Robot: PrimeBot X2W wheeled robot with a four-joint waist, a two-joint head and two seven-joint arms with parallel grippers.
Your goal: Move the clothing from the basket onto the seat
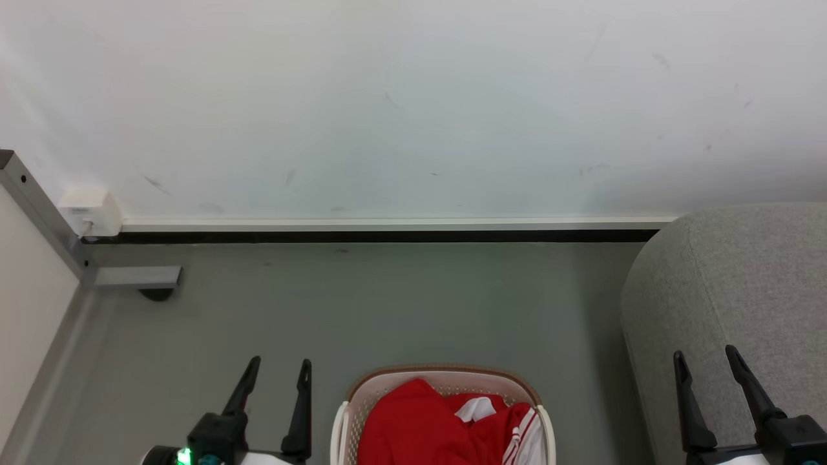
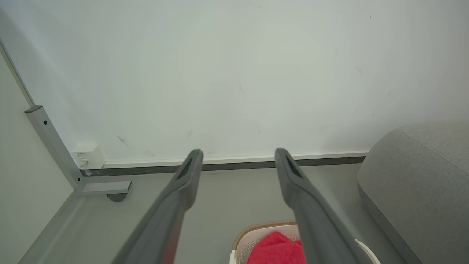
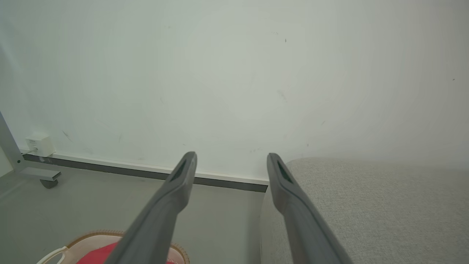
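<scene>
The red clothing (image 1: 426, 426) with white panels and stripes lies bunched in the cream basket (image 1: 446, 376), which stands on the floor at the bottom middle of the head view. The grey seat (image 1: 743, 284) rises at the right. My left gripper (image 1: 281, 367) hangs open left of the basket, nothing between its fingers. My right gripper (image 1: 705, 354) hangs open in front of the seat's edge. In the left wrist view the open left gripper (image 2: 238, 154) frames part of the clothing (image 2: 274, 249) and basket, with the seat (image 2: 414, 176) off to the right. In the right wrist view the right gripper (image 3: 231, 158) is open by the seat, with the basket (image 3: 91, 236) and clothing (image 3: 99, 255) at the lower left.
A white wall with a dark baseboard (image 1: 387, 236) closes the back. A metal frame leg with a foot (image 1: 139, 278) and a white wall box (image 1: 90, 210) sit at the left. Grey floor (image 1: 387, 303) lies between basket and wall.
</scene>
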